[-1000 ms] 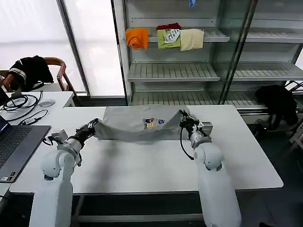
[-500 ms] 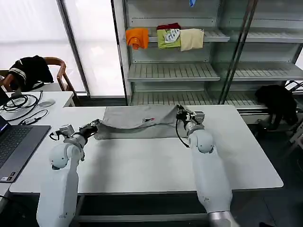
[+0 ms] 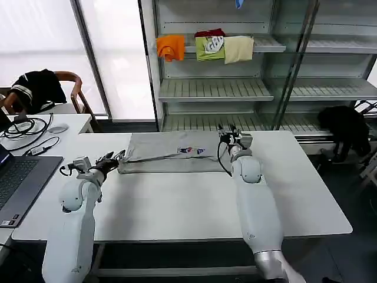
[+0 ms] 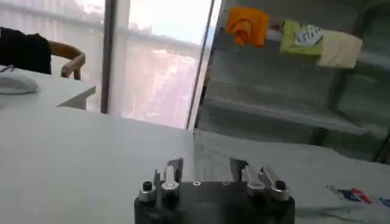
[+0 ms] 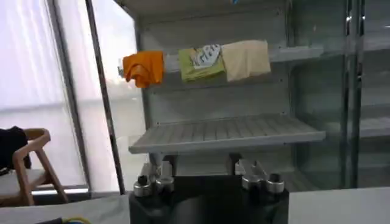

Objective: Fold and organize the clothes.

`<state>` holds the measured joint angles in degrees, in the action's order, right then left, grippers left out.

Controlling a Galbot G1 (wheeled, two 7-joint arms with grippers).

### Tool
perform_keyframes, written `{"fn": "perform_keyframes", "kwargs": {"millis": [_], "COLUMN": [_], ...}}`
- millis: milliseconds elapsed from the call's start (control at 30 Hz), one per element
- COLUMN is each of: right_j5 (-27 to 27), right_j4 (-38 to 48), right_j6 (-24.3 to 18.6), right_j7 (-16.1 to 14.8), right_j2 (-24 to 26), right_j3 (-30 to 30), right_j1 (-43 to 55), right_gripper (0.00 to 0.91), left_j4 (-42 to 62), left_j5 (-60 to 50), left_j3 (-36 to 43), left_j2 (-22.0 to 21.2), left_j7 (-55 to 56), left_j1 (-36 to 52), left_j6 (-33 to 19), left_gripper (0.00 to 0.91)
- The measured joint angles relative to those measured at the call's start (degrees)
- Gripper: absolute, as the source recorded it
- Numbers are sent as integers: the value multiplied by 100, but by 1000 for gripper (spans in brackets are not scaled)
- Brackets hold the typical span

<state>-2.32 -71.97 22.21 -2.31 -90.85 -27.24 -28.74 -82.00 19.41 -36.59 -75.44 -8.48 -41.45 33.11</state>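
At the table's (image 3: pixel 177 200) twelve o'clock edge I have the grey shirt (image 3: pixel 171 158) folded flat, left gripper (image 3: pixel 115 158) and right gripper (image 3: pixel 231 137) parted empty beside it, so I'd judge another fold needs regripping.

Shirt (image 3: pixel 171 154) chest print too small to read.

left gripper (image 3: pixel 112 158) open, right gripper (image 3: pixel 228 134) seemingly open
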Motion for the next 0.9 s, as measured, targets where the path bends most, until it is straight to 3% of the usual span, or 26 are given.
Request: {"fn": "perform_keyframes", "kwargs": {"millis": [267,567,600,633,667,700,733,767,900], "right_j5": [178,34,20,13,3,-5,-19,-34,-107], "right_j4": [-588,-973,-995,-1014,-1031,-1048,-1063,-1090,-1163], "right_j6": [581,878,902,919,934,949,958,965,993], "right_j7": [-134,-252,-271,-287,-304,-324,-349,-379,-473], "right_j2": [351,656,671,680,689,701,712,722,737], "right_j3": [-48,-73,-66,-60,-56,-50,-42,-34,-20], "right_j1": [-669,-1255,-1305,-1350,-1391,-1432,-1463,-1491,-1561], "right_gripper": [907,907,776,353,353,0,0,0,0], "left_j4": [-86,-74,-70,-62,-58,-57,-53,-46,-15], "left_j5": [-477,-851,-874,-898,-918,-930,-941,-958,-999], "left_j3": [176,266,269,271,271,271,272,271,263], "left_j2": [-7,-34,-37,-38,-37,-37,-35,-32,-26], "left_j7": [-174,-299,-308,-313,-326,-341,-358,-373,-448], "left_j1": [-207,-303,-310,-316,-324,-334,-341,-342,-354], "left_j6": [20,20,20,20,20,19,19,19,16], "left_gripper": [907,907,907,897,826,544,363,20,10]}}
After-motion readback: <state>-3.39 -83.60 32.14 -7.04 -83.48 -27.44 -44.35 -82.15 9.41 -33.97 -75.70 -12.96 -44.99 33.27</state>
